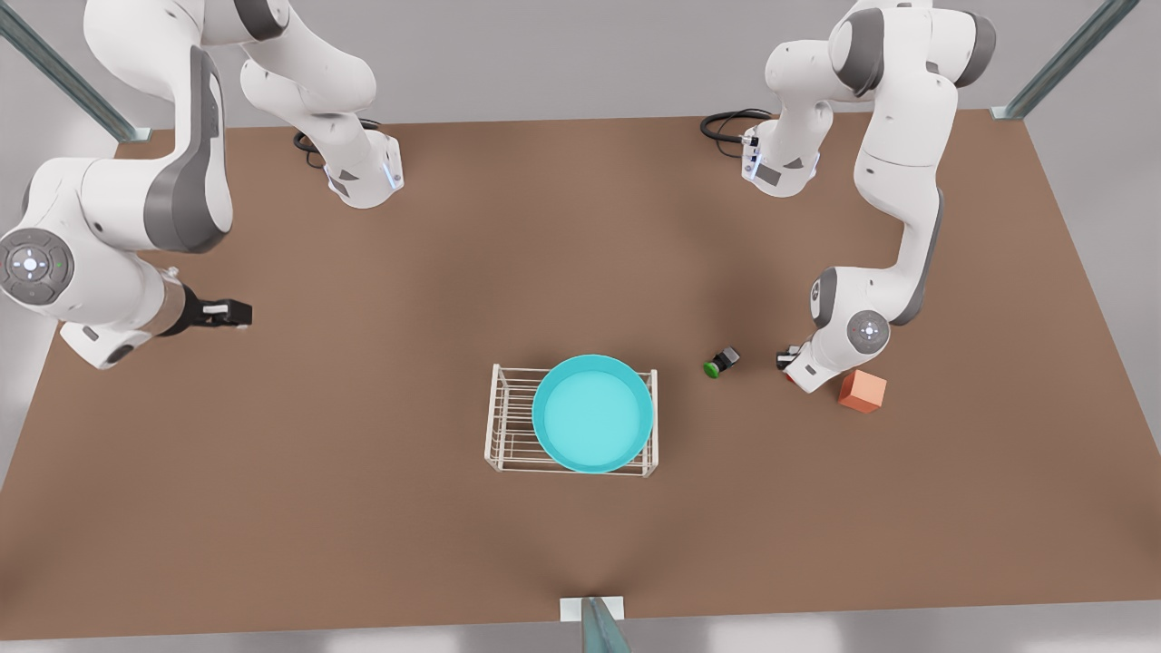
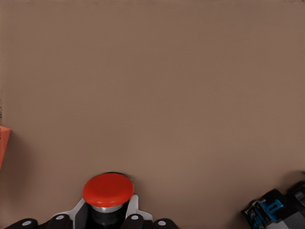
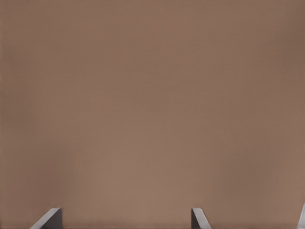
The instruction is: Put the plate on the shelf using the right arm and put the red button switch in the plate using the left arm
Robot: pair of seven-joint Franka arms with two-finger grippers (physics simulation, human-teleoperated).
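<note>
Overhead render of a brown table (image 1: 381,508) with two white arms. Centre of the frame, slightly low: turquoise plate (image 1: 592,414) already resting on the white wire shelf (image 1: 508,419), toward its right end. First step judged done.

Right of centre: left gripper (image 1: 789,361) down at the tabletop, just left of a salmon-orange cube (image 1: 862,391) and right of a green-capped switch (image 1: 720,362). In the left wrist view, low and left of centre: red button switch (image 2: 107,193) seated between the fingers (image 2: 135,218), which sit close against its dark body. Apparently clamped on it, switch at table level.

Far left, mid-height: right gripper (image 1: 238,314) held above bare table, waiting, fingers apart in its wrist view.

Step in hand, as judged: grasping the red switch. Next: a lift clear of the table, a carry leftward past the green switch, then release inside the plate's rim.
</note>
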